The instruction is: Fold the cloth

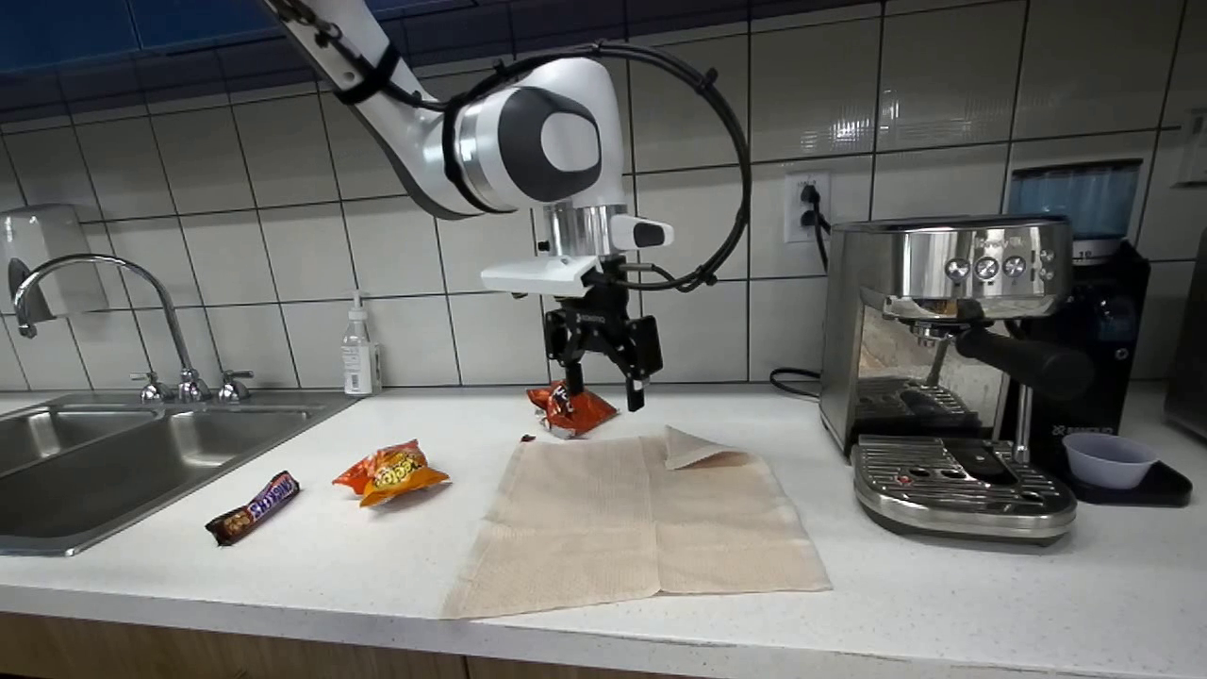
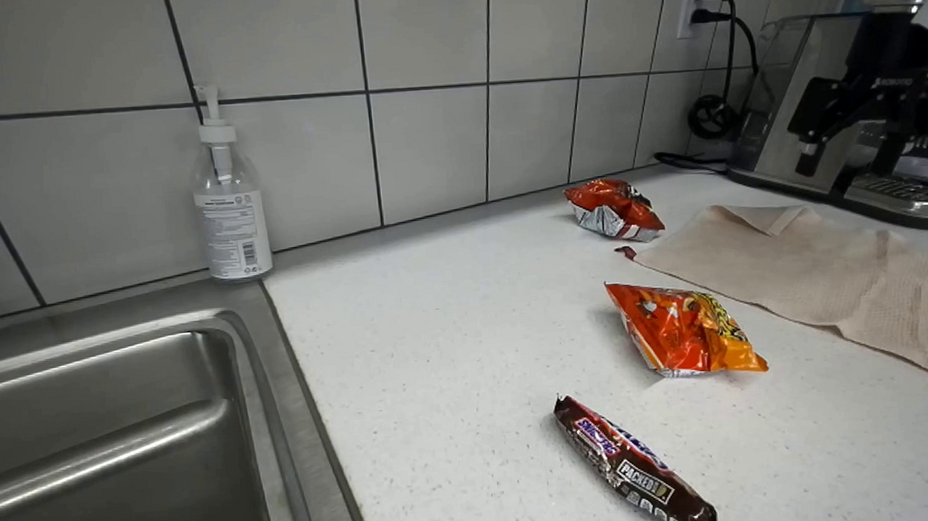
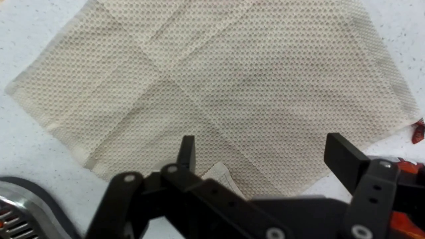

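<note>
Wrist view, past my own fingers (image 3: 187, 151): they stand spread wide with nothing between them, and the cloth (image 3: 225, 93) lies below and ahead, reaching away from the tiled wall (image 1: 490, 330) toward the front of the bench (image 1: 377, 566). In an exterior view I hang above the level of its wall-side edge, touching neither fabric nor bench; whether my tips are right over that edge or slightly behind it, I cannot tell. I find no clear long axis: the sheet looks nearly square, with two creases (image 3: 162, 73) crossing on it.

What the move turns on, I judge, is the turned-over flap (image 3: 220, 174) at the wall-side corner nearest the espresso machine (image 1: 905, 368). From my wrist it falls within my spread but off-centre, closer to the finger on the machine's side, and I block part of it. I would shift that way until the flap sits midway, then go down, pinch it and draw it frontward. Folding looks barely begun. Just beyond the wall-side edge, toward the sink (image 1: 189, 443), lies a red packet (image 1: 580, 415); coming down carelessly, I might brush it. The fabric looks thin and soft, so a shallow pinch could slip.
</note>
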